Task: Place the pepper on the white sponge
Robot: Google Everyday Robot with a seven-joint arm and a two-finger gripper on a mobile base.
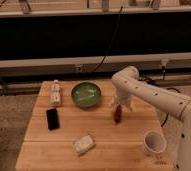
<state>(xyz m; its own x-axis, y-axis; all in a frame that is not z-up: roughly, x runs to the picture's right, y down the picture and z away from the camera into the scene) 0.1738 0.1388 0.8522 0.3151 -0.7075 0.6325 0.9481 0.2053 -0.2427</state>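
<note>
While a long dark panel with pale horizontal rails fills the background and a black cable (pixel 110 42) hangs down across it, the wooden tabletop (pixel 104 140) stands in front on a speckled floor. On its far left lies a small white object (pixel 55 93), with a black rectangular device (pixel 52 119) just in front of it. A green bowl (pixel 86 94) sits near the back middle. The white sponge (pixel 83 144) lies toward the front edge, left of centre, and a white cup (pixel 154 143) stands at the front right corner. The robot's white arm (pixel 159 98) reaches in from the right, bending down to the claw (pixel 120 105), which points at the tabletop just right of the bowl. The dark reddish pepper (pixel 118 113) rests on the wood below the claw's open fingers. The pepper is well apart from the sponge, to its right and farther back.
</note>
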